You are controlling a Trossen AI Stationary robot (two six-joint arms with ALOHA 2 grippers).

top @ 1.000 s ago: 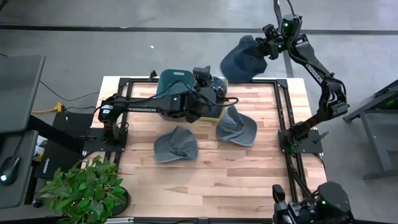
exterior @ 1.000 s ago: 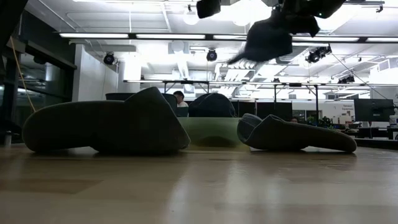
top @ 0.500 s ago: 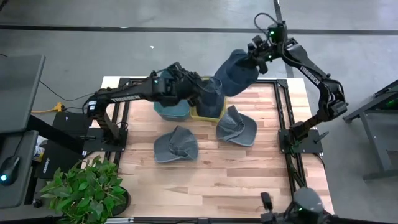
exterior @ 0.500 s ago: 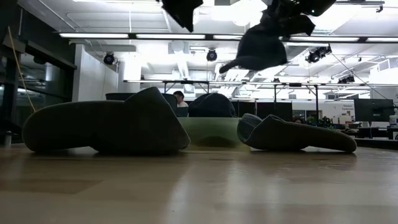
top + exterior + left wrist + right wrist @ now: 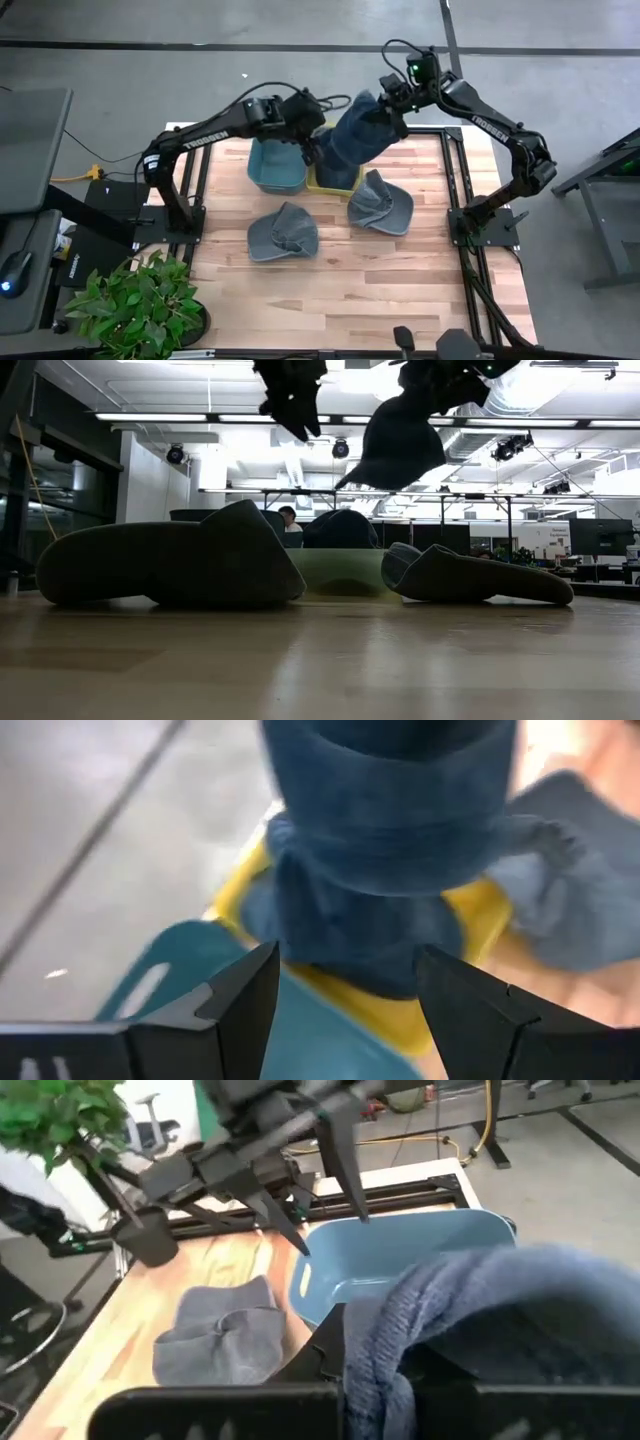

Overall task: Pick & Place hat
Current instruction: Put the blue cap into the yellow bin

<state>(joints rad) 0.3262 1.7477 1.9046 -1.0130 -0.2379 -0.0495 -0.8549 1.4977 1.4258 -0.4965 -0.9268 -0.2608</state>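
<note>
A teal bin (image 5: 277,168) is set at the table's far edge, a yellow bin (image 5: 335,178) touching its right side. The left gripper (image 5: 312,120), fingers apart and empty, is held above their shared edge. A blue hat (image 5: 355,135) is clamped in the right gripper (image 5: 392,108), hung over the yellow bin. Two grey hats (image 5: 282,231) are laid nearer, open wood (image 5: 380,290) in front of them.
</note>
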